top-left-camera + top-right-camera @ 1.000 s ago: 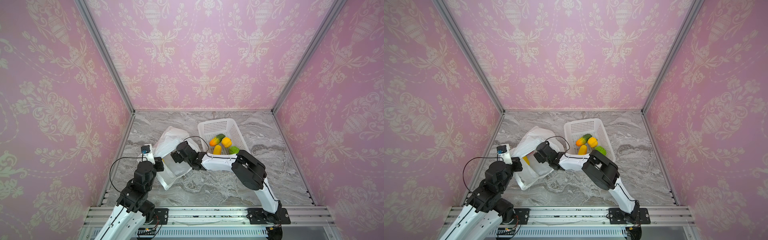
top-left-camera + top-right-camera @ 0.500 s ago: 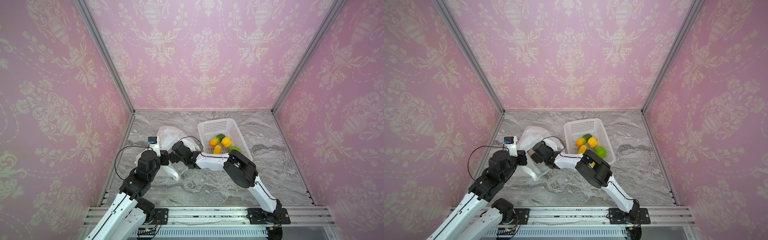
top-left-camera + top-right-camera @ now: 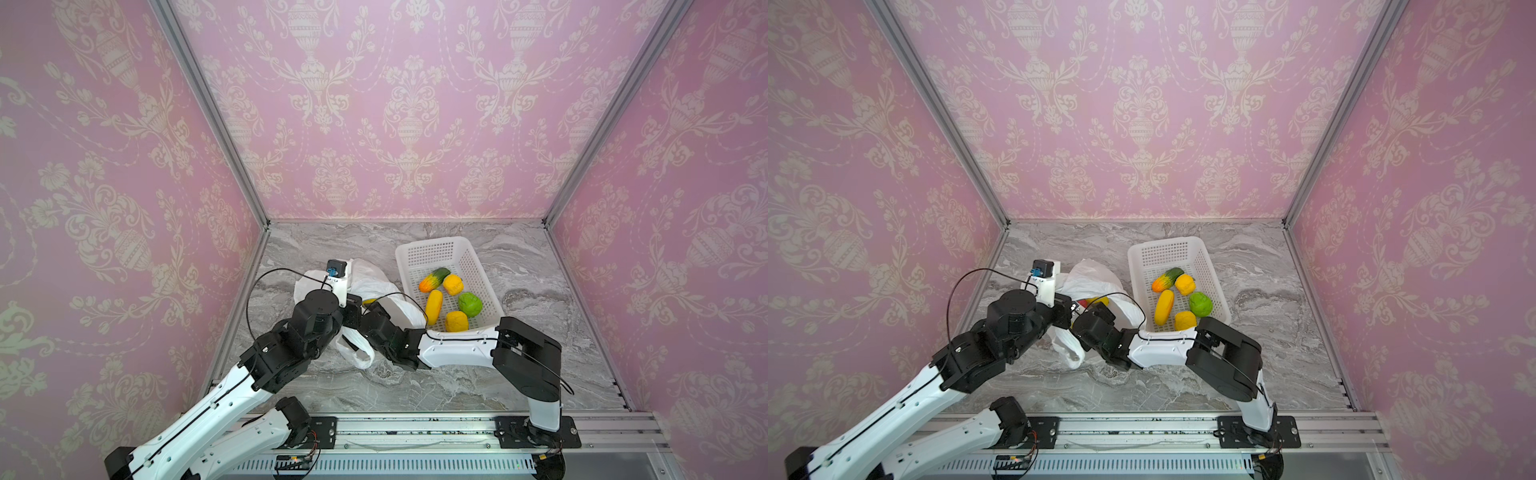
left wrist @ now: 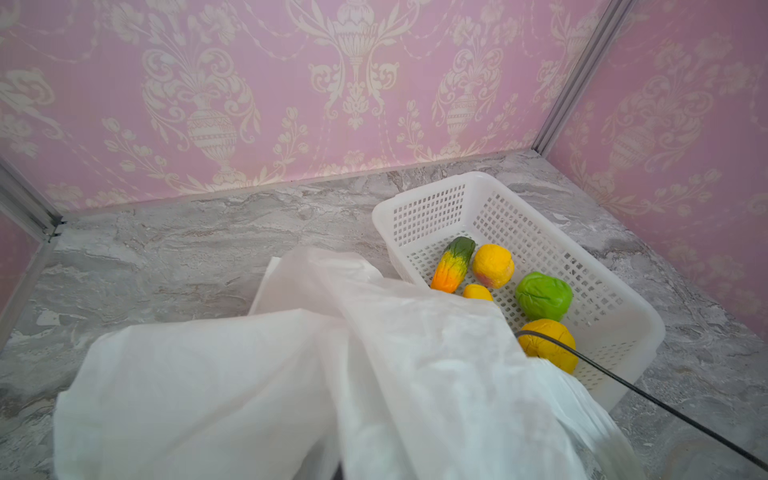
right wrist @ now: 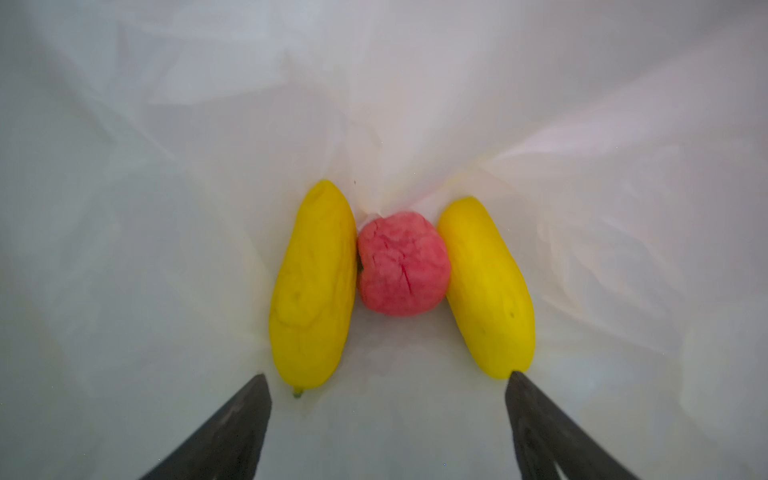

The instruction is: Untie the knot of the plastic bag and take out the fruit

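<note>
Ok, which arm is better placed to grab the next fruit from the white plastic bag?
Right: its open pincer is inside the thin white plastic bag, facing two long yellow fruits and a bumpy pink-red fruit.

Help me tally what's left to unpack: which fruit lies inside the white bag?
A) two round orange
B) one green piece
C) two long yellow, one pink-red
C: inside the plastic bag, the right wrist view shows one long yellow piece, a pink-red piece, another long yellow piece.

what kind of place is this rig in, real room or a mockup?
Likely a staged robot test cell, not a real room: pink damask wallpaper panels in an aluminium frame, a marble-print tabletop, and a mounting rail along the front.
</note>
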Action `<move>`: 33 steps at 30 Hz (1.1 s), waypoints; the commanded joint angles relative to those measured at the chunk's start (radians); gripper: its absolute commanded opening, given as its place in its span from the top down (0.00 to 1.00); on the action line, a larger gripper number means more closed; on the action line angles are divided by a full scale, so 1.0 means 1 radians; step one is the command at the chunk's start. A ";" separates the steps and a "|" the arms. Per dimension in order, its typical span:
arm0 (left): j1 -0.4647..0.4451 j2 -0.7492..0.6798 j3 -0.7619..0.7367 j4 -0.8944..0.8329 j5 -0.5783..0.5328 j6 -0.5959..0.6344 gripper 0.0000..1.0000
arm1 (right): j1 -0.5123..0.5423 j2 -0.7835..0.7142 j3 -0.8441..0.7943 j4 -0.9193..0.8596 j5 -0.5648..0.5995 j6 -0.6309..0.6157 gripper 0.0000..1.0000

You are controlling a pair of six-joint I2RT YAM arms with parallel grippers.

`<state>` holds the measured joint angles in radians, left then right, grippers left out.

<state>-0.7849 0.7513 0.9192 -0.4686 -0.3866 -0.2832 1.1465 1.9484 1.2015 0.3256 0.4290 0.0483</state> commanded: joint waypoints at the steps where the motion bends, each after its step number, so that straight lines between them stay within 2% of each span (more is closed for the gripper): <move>1: -0.010 -0.086 -0.038 -0.123 -0.165 -0.029 1.00 | -0.002 0.019 0.034 -0.007 0.064 0.015 0.05; 5: -0.010 -0.189 -0.133 -0.103 -0.244 -0.046 1.00 | -0.008 0.106 0.133 -0.079 0.129 0.015 0.02; 14: -0.010 -0.204 -0.220 -0.051 -0.289 -0.031 1.00 | -0.043 0.295 0.323 -0.260 0.035 0.061 0.03; 18: -0.010 -0.192 -0.223 -0.038 -0.303 -0.016 1.00 | -0.042 0.280 0.296 -0.257 0.019 0.084 0.05; 24: -0.010 -0.188 -0.227 -0.025 -0.304 -0.007 1.00 | -0.047 0.268 0.285 -0.282 0.036 0.111 0.16; 33: -0.010 -0.189 -0.233 -0.022 -0.298 -0.005 1.00 | -0.060 0.218 0.212 -0.297 0.118 0.194 0.16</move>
<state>-0.7887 0.5648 0.6994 -0.5098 -0.6617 -0.3046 1.0996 2.1826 1.4647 0.1211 0.5228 0.1711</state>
